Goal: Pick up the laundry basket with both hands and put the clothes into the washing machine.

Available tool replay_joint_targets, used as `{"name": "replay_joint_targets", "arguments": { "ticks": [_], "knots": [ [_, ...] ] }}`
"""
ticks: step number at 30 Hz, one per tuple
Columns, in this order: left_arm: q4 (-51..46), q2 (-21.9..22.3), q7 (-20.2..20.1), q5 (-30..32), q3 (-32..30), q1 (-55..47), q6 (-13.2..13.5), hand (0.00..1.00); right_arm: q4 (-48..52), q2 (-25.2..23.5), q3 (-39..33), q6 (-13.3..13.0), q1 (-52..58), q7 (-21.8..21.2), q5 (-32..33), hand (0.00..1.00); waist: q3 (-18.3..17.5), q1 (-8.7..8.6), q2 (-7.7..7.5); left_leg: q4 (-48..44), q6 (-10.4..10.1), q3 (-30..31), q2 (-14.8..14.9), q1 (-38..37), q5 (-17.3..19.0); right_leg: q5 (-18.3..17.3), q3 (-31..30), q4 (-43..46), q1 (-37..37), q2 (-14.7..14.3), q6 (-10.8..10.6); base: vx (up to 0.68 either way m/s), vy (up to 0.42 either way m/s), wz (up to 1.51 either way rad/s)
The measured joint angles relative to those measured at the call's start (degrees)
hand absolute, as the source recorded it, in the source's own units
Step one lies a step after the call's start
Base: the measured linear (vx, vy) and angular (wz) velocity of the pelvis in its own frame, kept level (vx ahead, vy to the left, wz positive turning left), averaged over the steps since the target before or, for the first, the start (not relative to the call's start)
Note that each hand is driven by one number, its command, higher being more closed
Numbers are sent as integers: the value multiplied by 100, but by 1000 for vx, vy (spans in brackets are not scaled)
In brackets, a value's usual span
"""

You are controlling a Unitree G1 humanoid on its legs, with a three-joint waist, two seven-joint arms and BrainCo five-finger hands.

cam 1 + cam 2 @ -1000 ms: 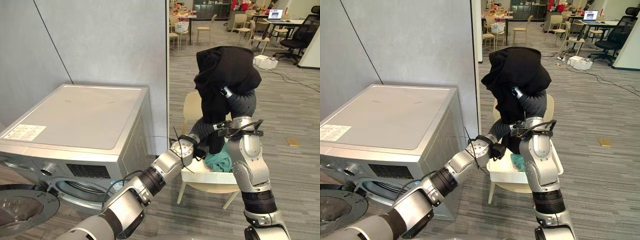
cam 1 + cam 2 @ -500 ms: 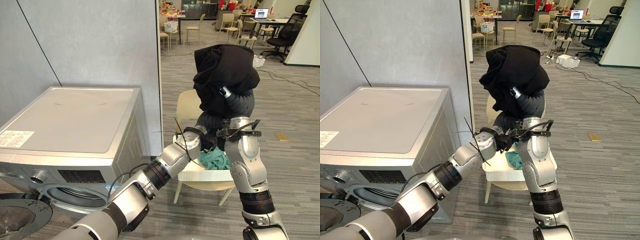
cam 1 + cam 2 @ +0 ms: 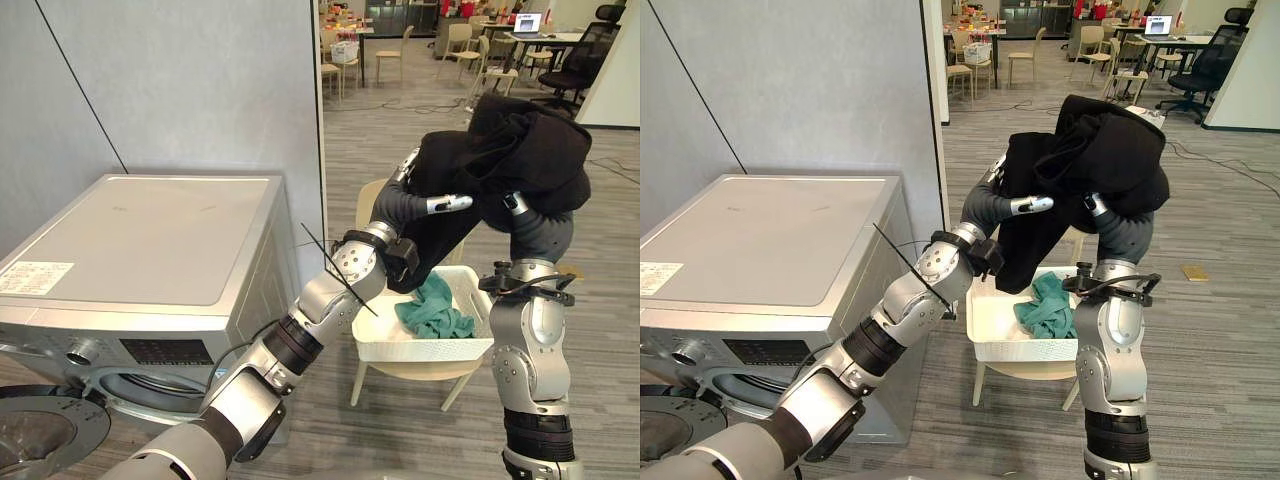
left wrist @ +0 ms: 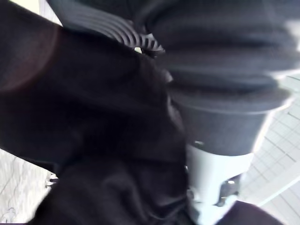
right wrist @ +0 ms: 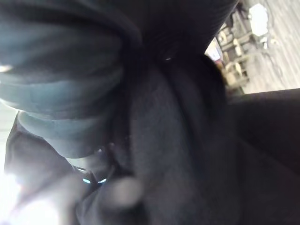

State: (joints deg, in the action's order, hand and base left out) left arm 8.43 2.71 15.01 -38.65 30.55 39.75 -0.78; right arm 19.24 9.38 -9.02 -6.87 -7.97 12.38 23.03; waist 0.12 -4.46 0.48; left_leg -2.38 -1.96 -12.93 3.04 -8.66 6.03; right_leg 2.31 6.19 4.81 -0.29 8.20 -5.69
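Note:
A black garment hangs in the air above the white laundry basket, which stands on a beige chair. A teal cloth lies in the basket. My left hand reaches up under the garment's left side, one straight finger showing below the cloth. My right hand is raised on the right, buried in the garment beyond its dark cover. Both wrist views show black cloth close up. The silver washing machine stands to the left, its round door swung open.
A grey wall panel rises behind the machine and ends beside the chair. Open floor lies to the right of the chair. Tables and office chairs stand far back in the room.
My left hand has risen higher along the black garment. The right arm has swung to the right, and the garment now hangs wider. The teal cloth has come into full view.

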Motion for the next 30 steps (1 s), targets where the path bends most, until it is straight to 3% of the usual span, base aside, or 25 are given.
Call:
{"name": "replay_joint_targets", "arguments": {
  "ticks": [1, 10, 19, 30],
  "knots": [
    [-61, 3, -1, 1, -23, -58, 18, 0, 0, 0, -53, 0, 33, 1, 0, 100, -32, 2, 53, 1, 0, 6, 0, 0, 0, -2, 5, 0, 1, 0, 0, 0, 0, 0],
    [-140, -3, -1, 2, -238, -362, 76, 0, 0, -121, -187, 57, 171, 23, 2, 100, -16, 16, 28, -1, 1, 33, -6, -13, 1, -3, 19, -4, 0, 3, -2, 0, 0, 0],
    [285, 492, -141, 104, 545, -346, 11, 0, 22, -303, 378, 63, 167, 19, 115, 100, -16, -34, 28, 35, 4, 9, -8, -3, 3, -10, 3, -4, -2, 4, -9, 0, 0, 0],
    [1002, 495, -276, 787, 1032, -341, -135, 0, 87, -462, 732, 71, 168, 145, 127, 100, -17, -104, 28, 33, 6, -51, -3, -16, 4, -8, -30, 5, -9, 2, -11, 0, 0, 0]
  ]
}}
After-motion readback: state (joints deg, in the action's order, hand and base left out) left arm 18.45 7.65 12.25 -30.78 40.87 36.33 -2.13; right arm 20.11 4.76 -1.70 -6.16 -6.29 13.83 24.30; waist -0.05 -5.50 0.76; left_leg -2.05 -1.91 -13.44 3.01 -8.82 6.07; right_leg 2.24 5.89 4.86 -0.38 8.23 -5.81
